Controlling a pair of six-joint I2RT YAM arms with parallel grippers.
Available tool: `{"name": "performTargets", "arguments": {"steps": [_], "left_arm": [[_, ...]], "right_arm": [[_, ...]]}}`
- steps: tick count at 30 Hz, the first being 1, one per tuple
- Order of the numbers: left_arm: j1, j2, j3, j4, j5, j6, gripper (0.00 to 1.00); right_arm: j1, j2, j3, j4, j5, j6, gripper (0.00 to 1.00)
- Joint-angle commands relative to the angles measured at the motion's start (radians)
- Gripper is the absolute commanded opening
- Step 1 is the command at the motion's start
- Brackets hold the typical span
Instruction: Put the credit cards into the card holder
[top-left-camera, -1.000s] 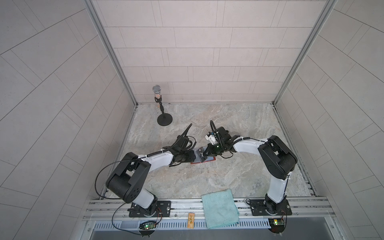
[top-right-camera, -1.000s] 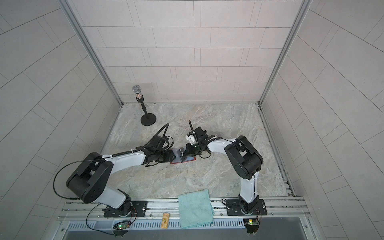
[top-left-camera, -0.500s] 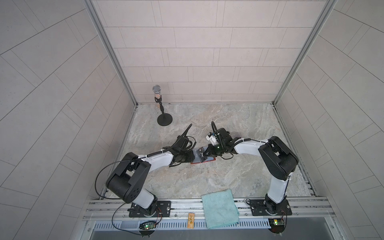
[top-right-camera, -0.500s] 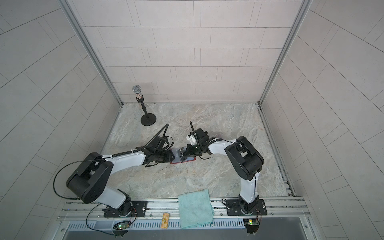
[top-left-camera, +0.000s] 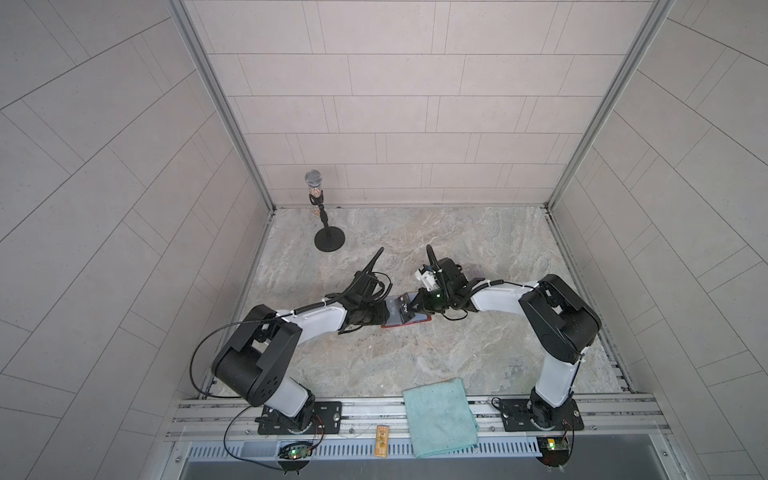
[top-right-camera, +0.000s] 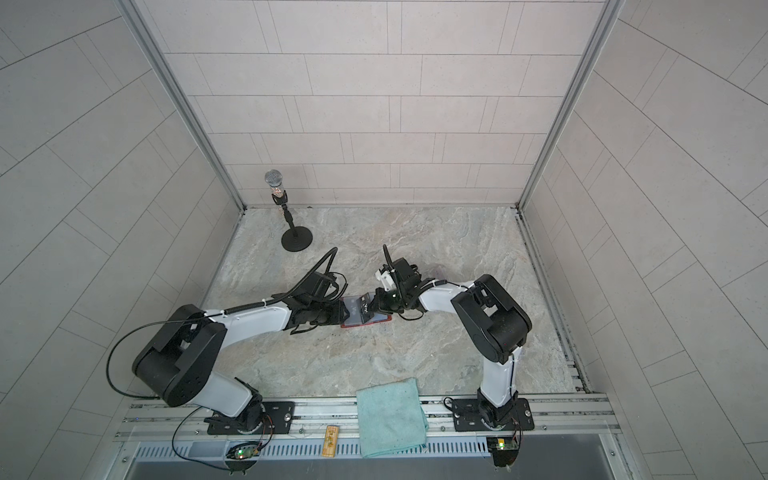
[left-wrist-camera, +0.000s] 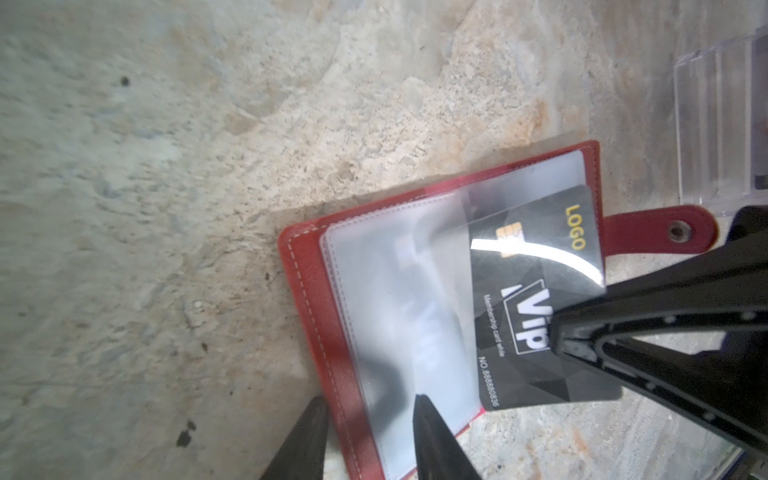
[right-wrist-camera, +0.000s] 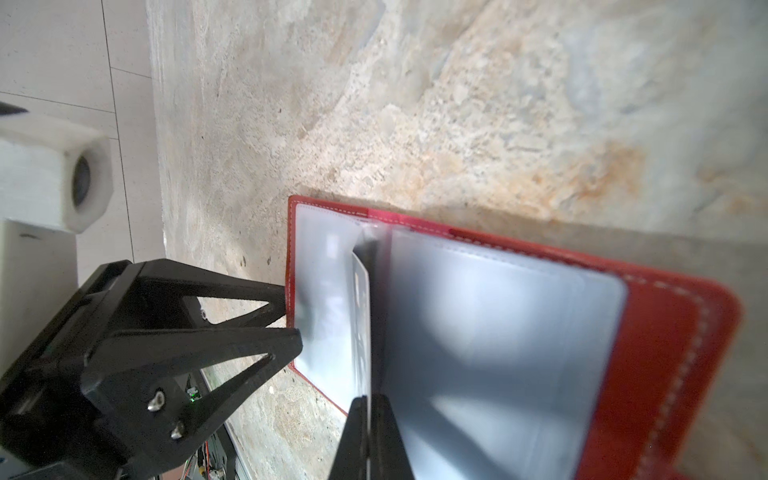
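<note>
**Partway in: black card at sleeve mouth, thin, stiff, slick**

Card holder (left-wrist-camera: 316, 316) lies open and flat on the table (left-wrist-camera: 166, 166), mid-workspace between both arms, snap tab (left-wrist-camera: 665, 232) sticking out to the side. Right gripper (right-wrist-camera: 368, 401) has its fingers pressed together on the black card (left-wrist-camera: 494, 332), pinching one long edge. The card is tilted above the holder, and all of it is still outside the clear sleeves.

Left gripper (left-wrist-camera: 368, 399) has its fingers part-spread, one tip on the sleeve and the other at the red edge. Looks like pinning, not pinching.

Handling, as a judgement:
- The card is light, rigid and glossy, so it can slip or pivot in a narrow pinch. Hold it at the long edge, flat on both faces, and push across its width.
- The sleeves are floppy film that buckles or grabs a corner if the card goes in skewed.
- The holder is light and will slide on the stone unless it is held down, best at the cover edge and away from the sleeve mouth.

Clear box (left-wrist-camera: 715, 124) sits nearby. Other cards can't be made out.
</note>
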Motion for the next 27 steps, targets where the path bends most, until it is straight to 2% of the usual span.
{"name": "performTargets", "arguments": {"steps": [1,27], "left_arm": [[0.002,0.027,-0.033,-0.051,-0.021,-0.004,0.4],[0.002,0.036,-0.041,-0.042,-0.022,-0.006,0.4]], "right_arm": [[-0.004,0.003,-0.018,0.012,0.036,0.029,0.0],[0.003,0.042,-0.067,0.116,0.016,0.082,0.0]]}}
